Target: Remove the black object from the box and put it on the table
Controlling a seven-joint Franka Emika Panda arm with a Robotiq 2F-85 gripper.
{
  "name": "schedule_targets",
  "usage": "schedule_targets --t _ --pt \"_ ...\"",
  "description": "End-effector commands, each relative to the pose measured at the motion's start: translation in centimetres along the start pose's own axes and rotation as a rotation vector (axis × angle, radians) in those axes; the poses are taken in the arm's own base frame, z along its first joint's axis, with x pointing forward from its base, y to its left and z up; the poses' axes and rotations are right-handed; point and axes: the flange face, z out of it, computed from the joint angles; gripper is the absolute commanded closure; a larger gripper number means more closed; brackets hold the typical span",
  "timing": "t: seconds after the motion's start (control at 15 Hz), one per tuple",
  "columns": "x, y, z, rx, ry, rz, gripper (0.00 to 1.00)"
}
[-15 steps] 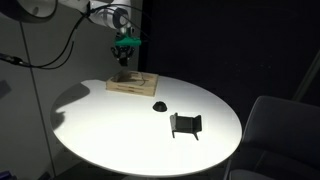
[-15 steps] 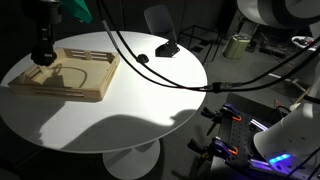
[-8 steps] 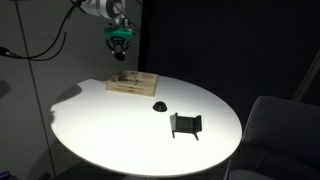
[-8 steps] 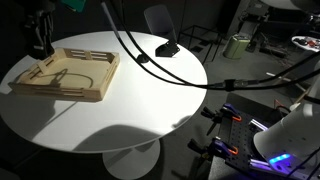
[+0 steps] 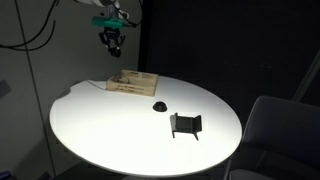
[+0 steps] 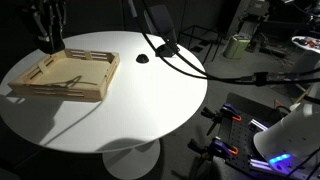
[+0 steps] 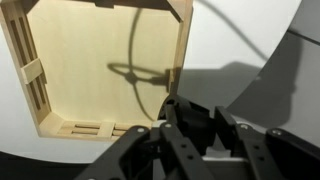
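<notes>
Overhead — arm [image 5: 98,8] high above the box [image 5: 133,83], tool [image 5: 114,47] tight on the black object [image 7: 190,125].

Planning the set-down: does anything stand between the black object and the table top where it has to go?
Only the box lies roughly below the end effector, which looks shut on the black object, high above it. The bare table beside the box is unobstructed; the black dome and the stand sit farther off.

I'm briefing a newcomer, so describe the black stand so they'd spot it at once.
On the round white table, away from the wooden tray, two black things sit together. The black stand is the upright, bracket-shaped one, bigger than the low dome.
</notes>
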Motion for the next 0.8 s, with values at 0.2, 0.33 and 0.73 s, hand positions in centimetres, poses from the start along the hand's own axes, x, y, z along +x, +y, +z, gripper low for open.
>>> schedule_targets --t 0.2,0.33,0.73 --pt "-5.9 -0.5 -1.8 0.019 -0.065 0.152 0.83" --pt "-7.8 -0.3 -1.8 0.026 -0.087 0.189 0.83" --pt "-12.8 1.1 -0.6 0.061 -0.140 0.265 0.83"
